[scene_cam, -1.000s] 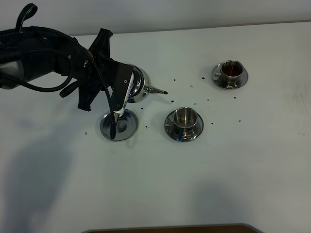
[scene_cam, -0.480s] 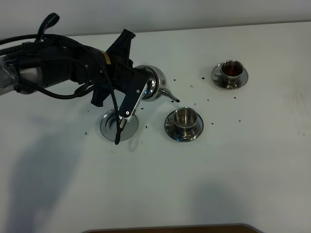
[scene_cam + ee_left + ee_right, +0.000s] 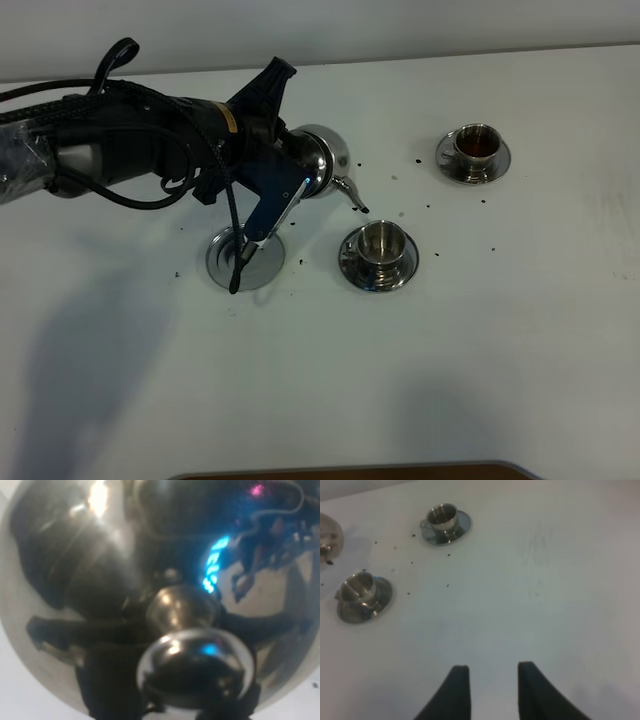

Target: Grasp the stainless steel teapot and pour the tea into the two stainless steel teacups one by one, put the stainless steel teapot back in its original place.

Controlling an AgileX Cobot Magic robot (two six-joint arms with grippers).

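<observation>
**Q:** Left claw [image 3: 298, 172], what has it got?

**A:** It is closed on the teapot [image 3: 320, 160]. The grip itself is hidden behind the pot and the arm. In the left wrist view the lid's round knob [image 3: 192, 665] and the shiny dome fill almost the whole picture.

**Q:** How does the teapot sit?

**A:** It is tipped, with the thin spout [image 3: 350, 195] slanting down toward the near cup [image 3: 378, 243]. The spout's tip is close to that cup's saucer, on the side away from the camera. I cannot tell whether it is over the rim.

**Q:** And the coaster?

**A:** The coaster [image 3: 262, 262] lies flat on the white table [image 3: 500, 350], just beside the teapot and nearer the camera. Nothing stands on it. A black cable [image 3: 235, 255] hanging from the arm crosses in front of it.

**Q:** The cups?

**A:** Each stands upright on its own saucer. The inside of the near cup shows bright steel. The far cup [image 3: 476, 145] is well apart, toward the right rear, and has dark reddish liquid in it. Small dark specks [image 3: 393, 178] are scattered on the table between the teapot and the cups.

**Q:** Right claw?

**A:** The right claw [image 3: 492, 672] hangs above bare table, away from everything. Its two dark tips are drawn in with only a slim gap between them, and it holds nothing. Both cups and an edge of the teapot show far off in its wrist view.
</observation>
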